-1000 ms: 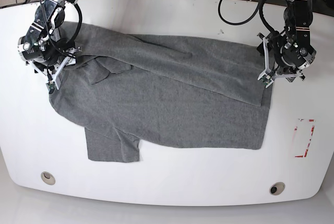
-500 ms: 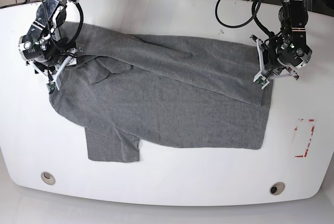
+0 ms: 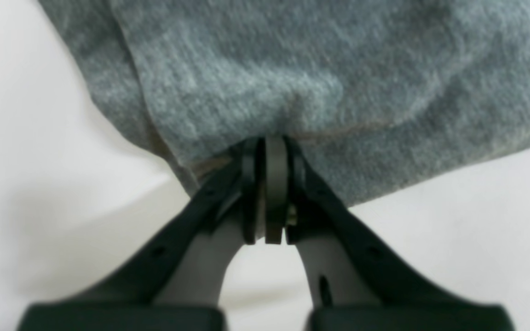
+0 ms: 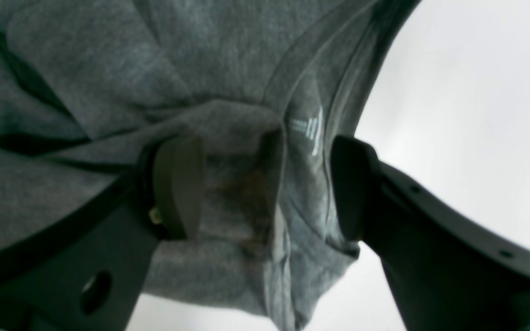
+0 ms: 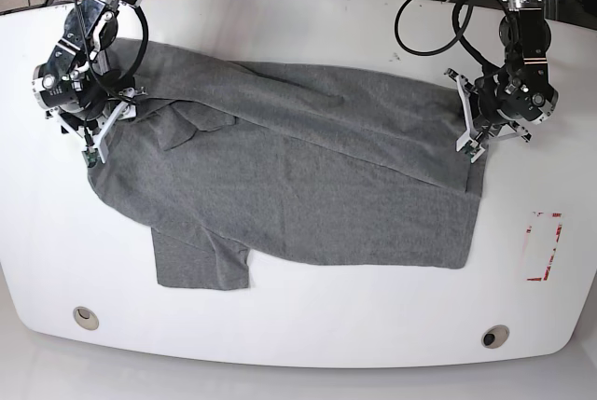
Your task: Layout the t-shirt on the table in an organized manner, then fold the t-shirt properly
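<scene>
The heather-grey t-shirt [image 5: 289, 172] lies spread across the white table [image 5: 326, 349], its upper layer folded diagonally over the body, one sleeve at the front left. My left gripper [image 5: 469, 145] is at the shirt's right edge; in the left wrist view it [image 3: 274, 154] is shut, pinching the shirt's hem [image 3: 292, 92]. My right gripper [image 5: 92, 152] is at the shirt's left end; in the right wrist view it [image 4: 265, 188] is open, with bunched fabric [image 4: 242, 202] between the spread fingers [image 4: 177, 184].
Two round metal grommets [image 5: 86, 317] [image 5: 495, 336] sit near the table's front edge. A red-and-white sticker [image 5: 544, 247] is at the right. Black cables [image 5: 429, 8] hang over the table's back right edge.
My left gripper has moved down and slightly inward at the shirt's right edge. The right gripper has shifted only slightly.
</scene>
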You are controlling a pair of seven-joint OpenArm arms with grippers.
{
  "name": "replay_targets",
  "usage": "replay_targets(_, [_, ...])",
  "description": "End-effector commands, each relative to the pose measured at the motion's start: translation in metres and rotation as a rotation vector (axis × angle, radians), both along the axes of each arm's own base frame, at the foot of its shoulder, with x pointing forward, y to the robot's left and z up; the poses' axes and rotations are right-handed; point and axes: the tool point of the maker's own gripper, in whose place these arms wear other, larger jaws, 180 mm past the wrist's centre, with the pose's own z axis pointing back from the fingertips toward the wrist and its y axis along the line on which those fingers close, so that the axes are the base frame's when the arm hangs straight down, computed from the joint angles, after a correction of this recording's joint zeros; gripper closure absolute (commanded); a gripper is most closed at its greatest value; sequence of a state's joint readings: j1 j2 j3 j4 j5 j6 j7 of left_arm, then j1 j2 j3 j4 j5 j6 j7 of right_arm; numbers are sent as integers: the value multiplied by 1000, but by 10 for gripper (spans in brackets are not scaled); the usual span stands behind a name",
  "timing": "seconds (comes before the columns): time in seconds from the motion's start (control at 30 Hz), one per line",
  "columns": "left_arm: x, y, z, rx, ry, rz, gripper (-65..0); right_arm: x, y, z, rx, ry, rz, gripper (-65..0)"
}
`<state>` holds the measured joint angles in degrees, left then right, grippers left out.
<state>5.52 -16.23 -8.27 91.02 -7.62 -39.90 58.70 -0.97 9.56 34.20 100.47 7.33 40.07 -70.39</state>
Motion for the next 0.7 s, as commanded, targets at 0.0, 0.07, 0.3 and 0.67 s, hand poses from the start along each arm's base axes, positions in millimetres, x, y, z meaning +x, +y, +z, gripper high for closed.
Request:
replay_targets(0.0, [-13, 10, -10, 43, 65, 6, 0, 6, -7, 3, -4, -21, -4, -407])
replay_targets(0.07, [-13, 11, -10, 45, 65, 6, 0, 2, -6, -8, 18, 9, -11, -407])
replay_targets(0.3, [-14, 12, -9, 50, 64, 4, 0, 3, -8, -13, 31, 1, -13, -322])
replay_targets(0.67, [-23, 20, -11, 70, 81, 1, 0, 5, -10, -10, 23, -5, -11, -41])
